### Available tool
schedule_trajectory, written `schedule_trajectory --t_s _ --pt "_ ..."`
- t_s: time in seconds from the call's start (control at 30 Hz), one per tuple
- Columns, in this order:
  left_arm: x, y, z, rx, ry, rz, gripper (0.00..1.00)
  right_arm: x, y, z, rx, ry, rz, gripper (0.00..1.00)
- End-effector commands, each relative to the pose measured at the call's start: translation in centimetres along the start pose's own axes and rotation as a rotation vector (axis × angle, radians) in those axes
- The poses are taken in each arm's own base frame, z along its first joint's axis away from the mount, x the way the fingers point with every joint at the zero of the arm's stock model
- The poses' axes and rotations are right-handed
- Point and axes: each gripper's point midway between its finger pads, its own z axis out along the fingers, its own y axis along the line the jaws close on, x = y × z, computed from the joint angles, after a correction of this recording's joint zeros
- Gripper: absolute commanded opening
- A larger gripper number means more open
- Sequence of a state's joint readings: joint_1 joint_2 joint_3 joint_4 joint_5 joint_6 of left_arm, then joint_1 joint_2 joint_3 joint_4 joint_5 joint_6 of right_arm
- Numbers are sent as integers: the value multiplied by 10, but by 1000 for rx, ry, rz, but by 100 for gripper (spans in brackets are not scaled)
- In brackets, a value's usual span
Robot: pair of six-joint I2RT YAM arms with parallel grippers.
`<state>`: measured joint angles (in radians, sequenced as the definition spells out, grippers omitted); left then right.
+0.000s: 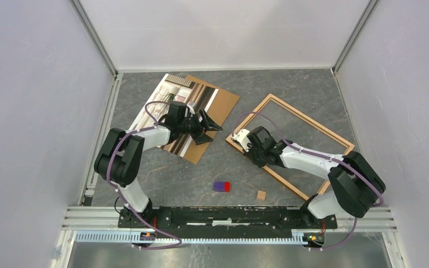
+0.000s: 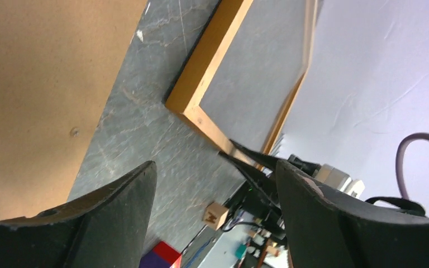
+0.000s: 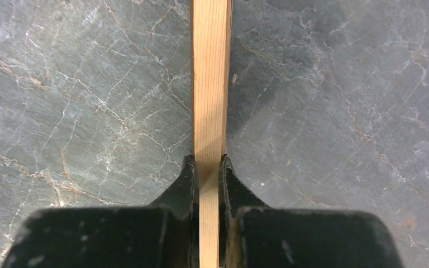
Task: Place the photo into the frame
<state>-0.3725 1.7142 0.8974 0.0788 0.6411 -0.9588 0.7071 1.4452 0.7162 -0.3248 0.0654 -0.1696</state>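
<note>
Looking down from the top camera, I see the photo lying at the far left, overlapping a brown board. My left gripper is over the board's near edge, close to the frame, which lies askew on the right half of the table. My right gripper sits at the frame's near-left rail, close to its left corner. Through the left wrist camera, both fingers stand spread wide, nothing between them. Through the right wrist camera, the fingers pinch the frame's wooden rail, one on each side.
</note>
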Motion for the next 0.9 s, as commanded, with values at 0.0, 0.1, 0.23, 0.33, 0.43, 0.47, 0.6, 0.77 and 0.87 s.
schedule_trajectory --t_s 0.0,0.1,0.23,0.33,0.43,0.47,0.6,0.77,0.87 --pt "-20 -29 8 184 -72 -117 85 -46 -15 -21 60 -171 7 0" --pt "-23 -28 12 209 -93 -157 86 -58 -19 -26 67 -201 -9 0" --pt "-26 -29 15 223 -119 -167 89 -70 -25 -31 78 -220 -20 0" --pt "-27 -36 22 251 -132 -159 92 -76 -28 -32 74 -237 -20 0" --pt "-21 -38 34 243 -135 -155 96 -82 -30 -32 58 -252 -9 0" --pt "-21 -36 38 230 -152 -166 97 -84 -30 -32 51 -256 -7 0" --pt "-21 -39 48 233 -213 -180 98 -89 -30 -32 39 -269 1 0" --pt "-11 -60 69 297 -212 -160 97 -90 -32 -32 37 -281 17 0" --pt "-8 -73 79 383 -220 -183 92 -92 -28 -32 14 -296 27 0"
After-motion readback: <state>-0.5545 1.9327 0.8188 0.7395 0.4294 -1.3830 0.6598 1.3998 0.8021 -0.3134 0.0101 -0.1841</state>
